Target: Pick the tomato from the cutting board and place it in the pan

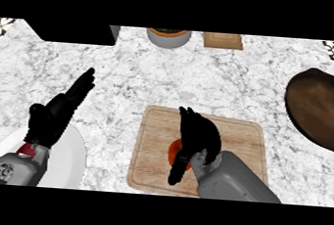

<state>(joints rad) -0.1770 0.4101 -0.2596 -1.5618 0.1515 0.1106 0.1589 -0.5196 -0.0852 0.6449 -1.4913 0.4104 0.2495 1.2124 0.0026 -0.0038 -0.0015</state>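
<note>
Two hands were seen above the counter (165, 75). The tomato (172, 152) was found on the cutting board (237, 139), somewhat towards the board's near left corner. Only a red sliver of it was shown, at the left side of the right hand (199, 136). That hand was spread directly over the tomato, and most of it was hidden. The fingers (189, 118) were stretched nearly straight towards the board's far edge and the thumb (176, 174) was pointed towards its near edge, so nothing was gripped. Whether the tomato was touched could not be told. The pan (322, 110) was set at the counter's right edge, well apart from the board. The left hand (54, 114) was held open, fingers straight, near the counter's left edge, just beyond a white plate (69, 161) at the near left corner.
</note>
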